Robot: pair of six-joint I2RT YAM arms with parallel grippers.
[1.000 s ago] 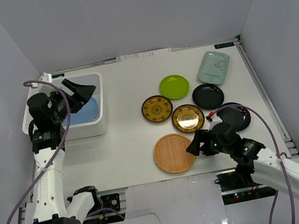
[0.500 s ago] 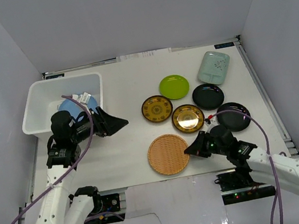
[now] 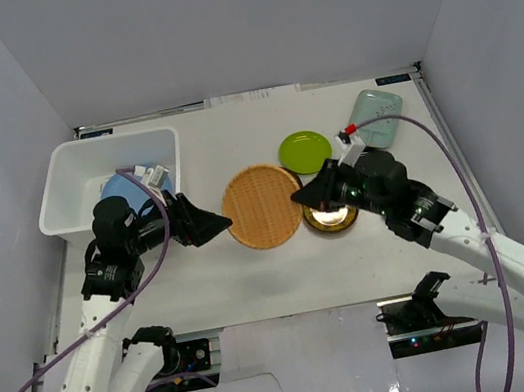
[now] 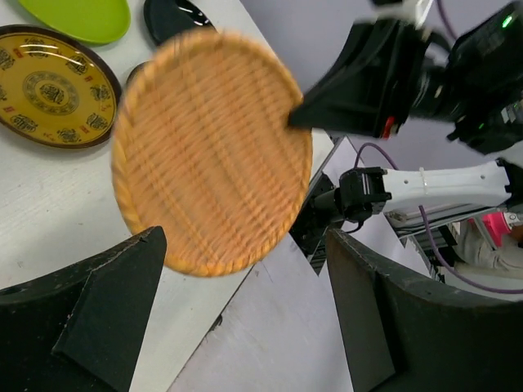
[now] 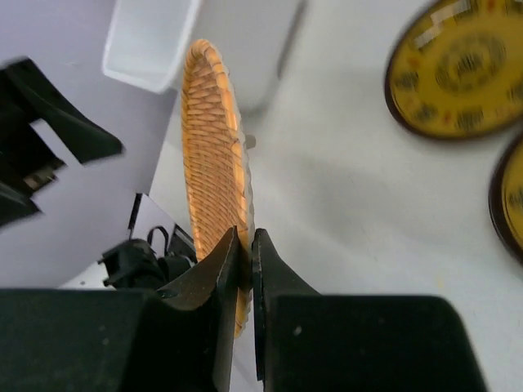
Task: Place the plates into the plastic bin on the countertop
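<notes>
My right gripper [image 3: 301,196] is shut on the rim of the tan woven plate [image 3: 262,206], holding it off the countertop [image 3: 256,278] and roughly flat; the right wrist view shows the plate [image 5: 214,139] edge-on, pinched between the fingers at my right gripper [image 5: 247,245]. My left gripper [image 3: 215,227] stands open just left of the plate, apart from it; the left wrist view shows the plate [image 4: 212,151] beyond the open left gripper [image 4: 245,327]. The white plastic bin [image 3: 67,185] at the far left holds a light blue plate [image 3: 118,188].
A lime green plate [image 3: 305,152] and a mint rectangular plate [image 3: 376,118] lie at the back right. One brown-and-gold plate [image 3: 332,216] peeks out under my right gripper; another [image 4: 53,98] lies behind the woven plate. A black plate [image 4: 176,15] shows beside it. Grey walls enclose the table.
My right gripper shut on the woven plate, lifted it and carried it back and left to the middle. My left arm left the bin and swung right, towards the plate.
</notes>
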